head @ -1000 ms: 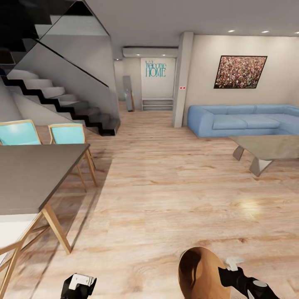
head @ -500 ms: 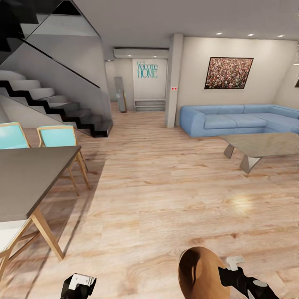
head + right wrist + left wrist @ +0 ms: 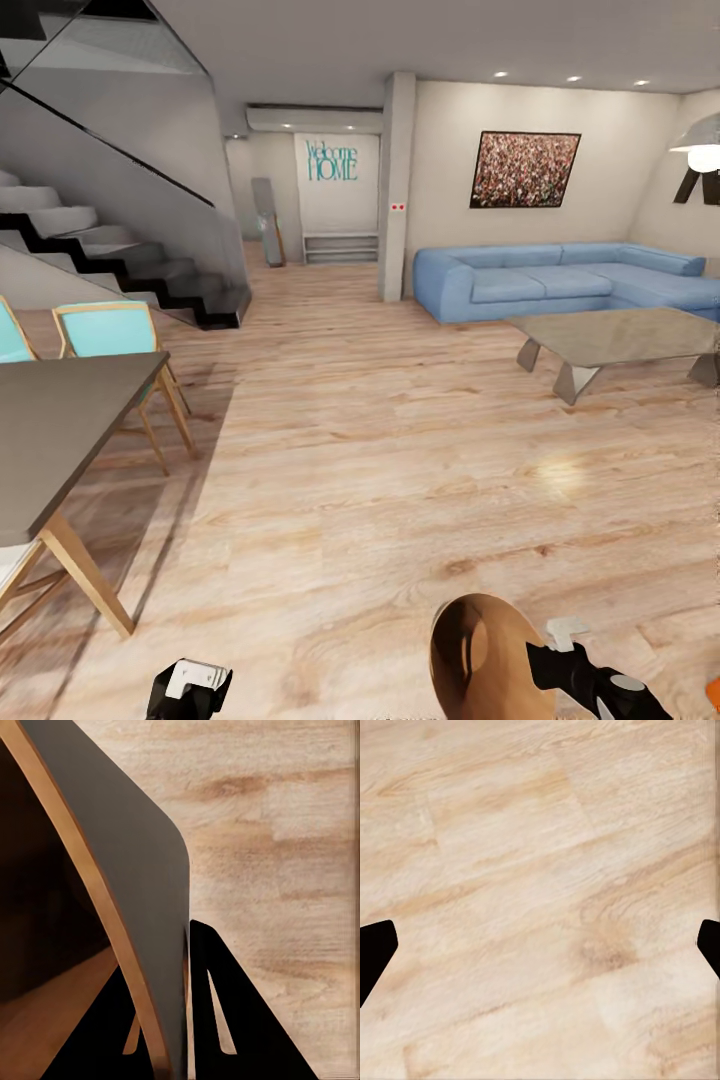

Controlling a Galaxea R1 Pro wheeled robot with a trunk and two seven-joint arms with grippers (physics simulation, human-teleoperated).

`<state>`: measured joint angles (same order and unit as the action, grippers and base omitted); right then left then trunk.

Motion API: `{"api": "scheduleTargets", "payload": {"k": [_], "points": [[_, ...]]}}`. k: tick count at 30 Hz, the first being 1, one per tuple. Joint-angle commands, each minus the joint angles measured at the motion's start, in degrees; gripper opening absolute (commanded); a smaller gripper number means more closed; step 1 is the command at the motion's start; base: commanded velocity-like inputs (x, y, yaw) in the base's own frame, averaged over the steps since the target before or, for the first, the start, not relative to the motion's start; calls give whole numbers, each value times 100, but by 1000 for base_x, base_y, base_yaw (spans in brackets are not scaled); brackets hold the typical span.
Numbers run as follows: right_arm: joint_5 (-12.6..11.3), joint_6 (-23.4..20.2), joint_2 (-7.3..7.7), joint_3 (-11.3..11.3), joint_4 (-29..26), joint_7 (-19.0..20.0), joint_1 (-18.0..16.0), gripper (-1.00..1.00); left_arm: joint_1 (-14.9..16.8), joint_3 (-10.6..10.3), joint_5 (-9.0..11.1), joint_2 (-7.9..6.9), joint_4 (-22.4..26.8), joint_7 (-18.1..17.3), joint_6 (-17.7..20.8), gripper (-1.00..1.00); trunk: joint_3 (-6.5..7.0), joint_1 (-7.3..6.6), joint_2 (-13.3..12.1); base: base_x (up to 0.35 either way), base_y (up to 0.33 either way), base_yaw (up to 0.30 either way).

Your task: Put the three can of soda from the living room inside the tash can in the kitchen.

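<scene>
Bin rim pinched in the right gripper [image 3: 560,650]: the tash can [image 3: 480,655] hangs low at the robot's right, mouth tilted, facing back toward the head camera. Left gripper [image 3: 190,685] spread wide, empty. One orange sliver [image 3: 712,692] shows at far right.

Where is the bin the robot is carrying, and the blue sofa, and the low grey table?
tash can [image 3: 478,655], head view, on its copper-brown inside.
blue sofa [image 3: 520,285], head view, on a seat cushion.
low grey table [image 3: 610,335], head view, on its top.
</scene>
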<state>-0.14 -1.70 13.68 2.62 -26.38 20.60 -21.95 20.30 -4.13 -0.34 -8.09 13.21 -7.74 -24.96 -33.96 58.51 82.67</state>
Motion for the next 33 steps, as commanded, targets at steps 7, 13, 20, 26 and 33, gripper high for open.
{"api": "scheduleTargets", "payload": {"k": [7,13,20,26,33], "points": [[-55,-17,54,113,-61,79,-9,-100,0,0,-16,1,-2,-1,0,100,-47,0,0,0,0,-172],[-37,-97,63,260,-834,343,-21,-100,0,0,-18,1,-3,-14,15,100,-88,0,0,0,0,-159],[-32,-548,146,280,-1184,398,-56,-100,0,0,-27,1,-18,-9,14,100,-140,0,0,0,0,-139],[-41,-623,308,473,-1455,428,-59,-100,0,0,-25,1,-20,-8,8,100,-185,0,0,31,0,-136],[-21,-637,575,1127,-1482,984,-56,-100,0,-1,-22,1,-21,4,1,100,-237,0,0,13,0,-136]]}}
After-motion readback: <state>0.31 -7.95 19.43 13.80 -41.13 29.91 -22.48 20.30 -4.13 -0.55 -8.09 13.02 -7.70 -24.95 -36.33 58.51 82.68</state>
